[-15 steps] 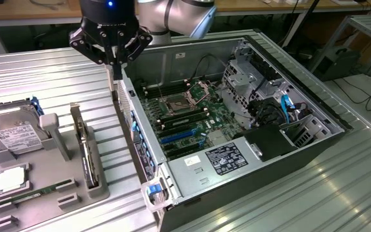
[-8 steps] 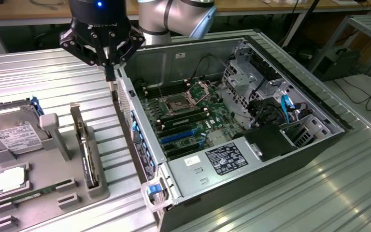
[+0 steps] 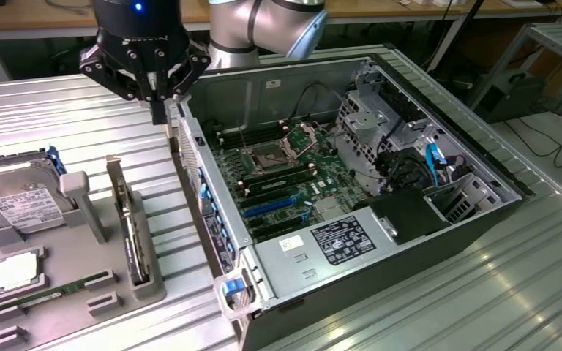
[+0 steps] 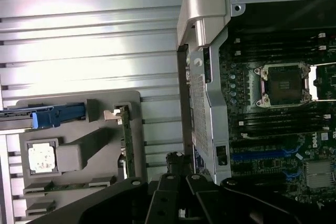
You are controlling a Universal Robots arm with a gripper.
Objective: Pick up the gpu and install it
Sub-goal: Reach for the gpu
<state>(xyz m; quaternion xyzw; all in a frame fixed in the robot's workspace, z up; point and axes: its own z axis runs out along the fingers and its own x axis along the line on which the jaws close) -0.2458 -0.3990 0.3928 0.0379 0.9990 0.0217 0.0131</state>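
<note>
The gpu stands on its long edge in a slot of the grey parts tray, at the exterior view's left of the computer case. In the wrist view the gpu appears as a thin strip in the same tray. My gripper hangs above the table beside the case's near wall, beyond the far end of the gpu and apart from it. Its fingers are shut with nothing between them. The gripper looks down between tray and case.
The open computer case lies on its side with the motherboard, an empty CPU socket and blue expansion slots exposed. The tray also holds a hard drive, a CPU chip and a green memory stick.
</note>
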